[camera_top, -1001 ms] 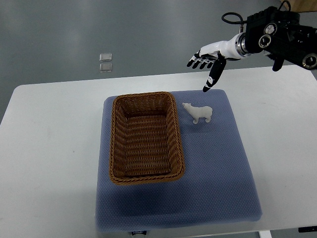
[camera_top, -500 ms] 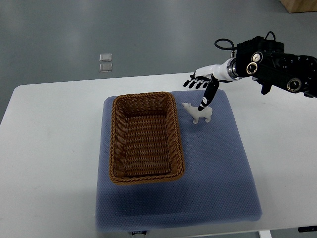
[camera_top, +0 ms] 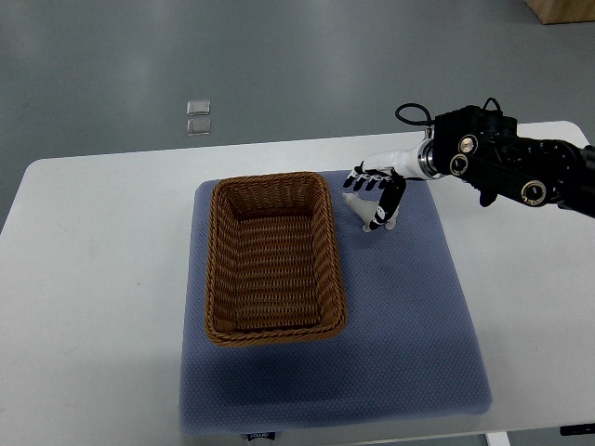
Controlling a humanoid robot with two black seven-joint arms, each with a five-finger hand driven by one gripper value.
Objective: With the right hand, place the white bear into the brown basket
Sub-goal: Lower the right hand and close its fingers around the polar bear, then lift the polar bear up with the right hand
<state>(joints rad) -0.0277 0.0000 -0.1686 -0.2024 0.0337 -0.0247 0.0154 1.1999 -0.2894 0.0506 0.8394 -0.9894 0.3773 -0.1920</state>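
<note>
1. My fingers [camera_top: 370, 182] are coming down open at the white bear [camera_top: 370, 214], the dark tips fanned beyond its far side and my thumb down its near flank; they have not closed on it yet
2. The white bear is a small, glossy white figurine, standing on the blue mat [camera_top: 409, 307] just right of the basket's far right corner, partly hidden under my right hand [camera_top: 376, 190]
3. My right arm [camera_top: 507, 167], black with round joints and a looped cable, comes in from the right edge over the tabletop [camera_top: 93, 279]
4. The brown basket [camera_top: 271, 256] is a rectangular wicker one sitting on the left part of the mat, its long side running away from me, with nothing inside it
</note>
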